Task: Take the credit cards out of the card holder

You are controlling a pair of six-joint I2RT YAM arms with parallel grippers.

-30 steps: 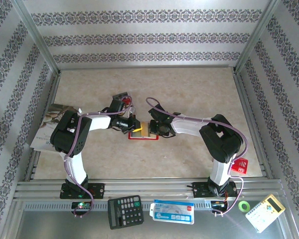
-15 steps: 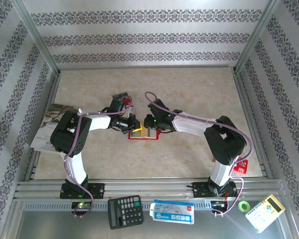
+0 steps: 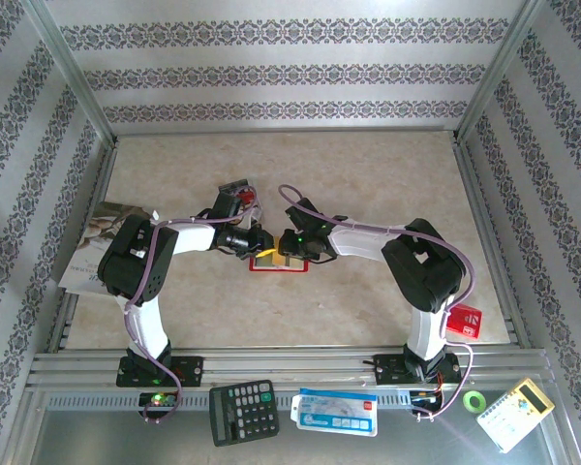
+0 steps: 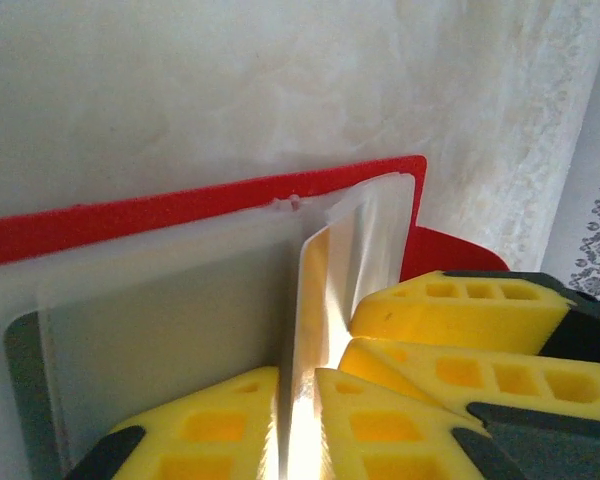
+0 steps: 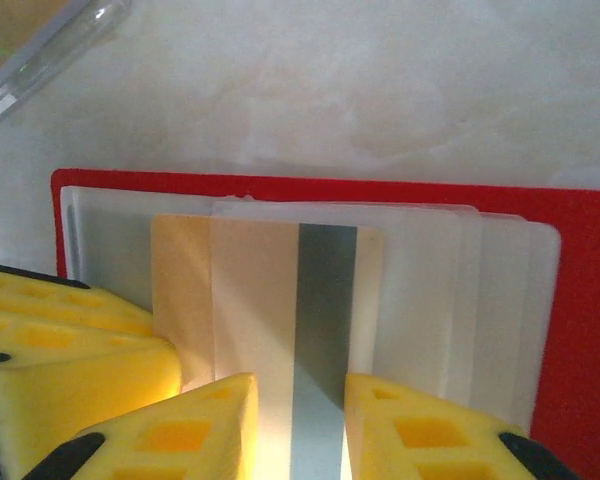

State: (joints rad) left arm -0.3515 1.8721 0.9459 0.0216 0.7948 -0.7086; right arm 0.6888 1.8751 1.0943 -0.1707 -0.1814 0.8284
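Note:
The red card holder (image 3: 279,263) lies open on the table between both arms. My left gripper (image 3: 259,246) and right gripper (image 3: 284,250) meet over it. In the left wrist view the left gripper (image 4: 298,375) has its jaws slightly apart around a thin pale pocket flap (image 4: 365,240) standing on edge. A dark grey card (image 4: 22,390) sits in the pocket beside it. In the right wrist view the right gripper (image 5: 300,385) is open over a tan credit card with a grey stripe (image 5: 270,300), which is partly under the translucent pockets (image 5: 430,290).
A calculator (image 3: 242,412), a blue-and-white packet (image 3: 334,411), a green tape roll (image 3: 474,400) and a yellow-white device (image 3: 515,415) lie on the near shelf. A red box (image 3: 465,321) is by the right arm. A booklet (image 3: 97,237) lies at the left.
The right gripper's jaws have spread wider over the tan card and its wrist has shifted slightly. The left jaws have eased apart a little. The holder has stayed in place.

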